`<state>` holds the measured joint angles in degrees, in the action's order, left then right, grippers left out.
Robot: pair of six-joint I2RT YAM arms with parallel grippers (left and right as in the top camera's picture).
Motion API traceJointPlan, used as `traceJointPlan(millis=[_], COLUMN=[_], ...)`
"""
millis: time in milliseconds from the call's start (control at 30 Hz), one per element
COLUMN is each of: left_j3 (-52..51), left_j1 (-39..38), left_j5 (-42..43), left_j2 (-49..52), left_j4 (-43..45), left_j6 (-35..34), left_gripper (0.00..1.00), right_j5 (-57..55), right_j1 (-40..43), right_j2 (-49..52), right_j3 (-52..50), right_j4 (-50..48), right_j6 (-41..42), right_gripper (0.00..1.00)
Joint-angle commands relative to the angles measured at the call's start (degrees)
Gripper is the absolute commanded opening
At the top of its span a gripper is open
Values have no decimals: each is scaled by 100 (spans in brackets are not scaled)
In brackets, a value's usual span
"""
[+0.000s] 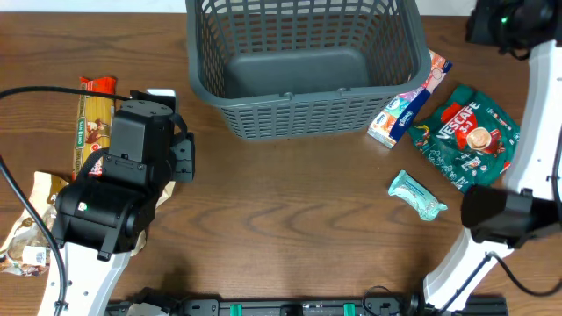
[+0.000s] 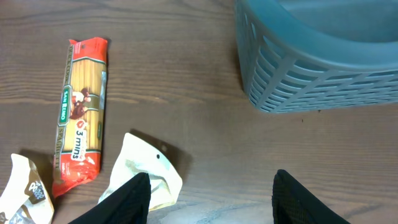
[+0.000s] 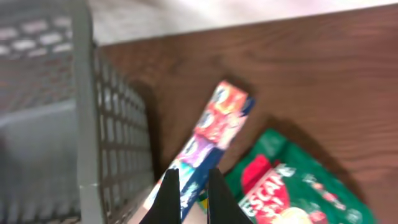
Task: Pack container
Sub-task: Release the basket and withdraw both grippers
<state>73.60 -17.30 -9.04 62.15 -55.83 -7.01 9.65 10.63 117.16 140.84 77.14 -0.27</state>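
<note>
The dark grey slatted basket [image 1: 303,95] stands at the back centre with nothing inside; it also shows in the left wrist view [image 2: 311,50] and the right wrist view [image 3: 84,93]. My left gripper [image 2: 211,180] is open and empty, high over the table near a cream pouch [image 2: 146,168] and a red spaghetti packet [image 2: 81,118]. My right gripper [image 3: 191,186] is shut and empty, hovering above a colourful packet [image 3: 214,137] that lies against the basket's right side, beside a green Nescafe bag [image 3: 286,186].
The spaghetti packet [image 1: 92,123] lies at the left, with a brown-and-white bag [image 1: 26,237] nearer the front left edge. The colourful packet [image 1: 411,101], Nescafe bag [image 1: 470,132] and a mint-green wrapper [image 1: 417,195] lie at the right.
</note>
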Motion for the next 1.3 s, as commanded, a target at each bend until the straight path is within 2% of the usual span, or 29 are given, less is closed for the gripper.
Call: traceJointPlan(millis=[0, 300, 700, 1267], left_j3=[153, 153, 153, 153], left_j1=[31, 31, 31, 31], left_j5=[-68, -68, -68, -68], left_j2=[0, 0, 0, 0], left_j4=[-33, -28, -26, -26], left_j6=[70, 72, 72, 74], left_gripper=[53, 53, 53, 53], right_j5=[675, 960, 2127, 2664], right_j1=[-13, -22, -24, -216], right_j2=[345, 785, 811, 813], right_j3=[-20, -22, -22, -22], right_j4=[70, 225, 761, 1224], right_j6=[-345, -691, -2015, -2715], right_gripper=[1, 1, 2, 1])
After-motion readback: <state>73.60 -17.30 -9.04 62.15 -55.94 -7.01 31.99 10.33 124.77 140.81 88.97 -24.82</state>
